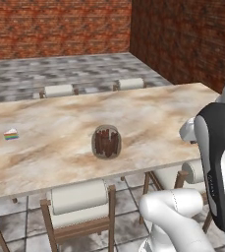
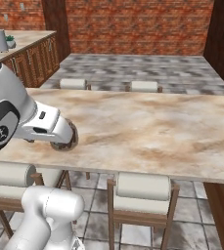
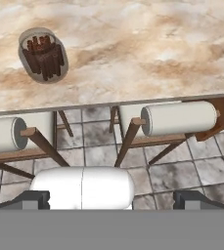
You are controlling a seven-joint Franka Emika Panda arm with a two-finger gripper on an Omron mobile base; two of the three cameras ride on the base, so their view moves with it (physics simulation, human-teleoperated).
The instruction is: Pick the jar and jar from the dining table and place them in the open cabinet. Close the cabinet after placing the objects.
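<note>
Two small dark finger tips of the pincer stand far apart at the bottom of the hand view, wide and holding nothing, above the tiled floor and short of the table's near edge. Beyond them, the squat rounded clear glass jar of upright brown sticks stands on the long table with the beige-and-brown marbled stone top, a little in from that near edge and roughly midway along it; in the hand view this jar sits up and to the left of the pincer, well apart from it. A tiny white-and-coloured wedge lies on the same table, well off to the jar's left. Cream-cushioned wooden chairs are tucked in along both long sides.
</note>
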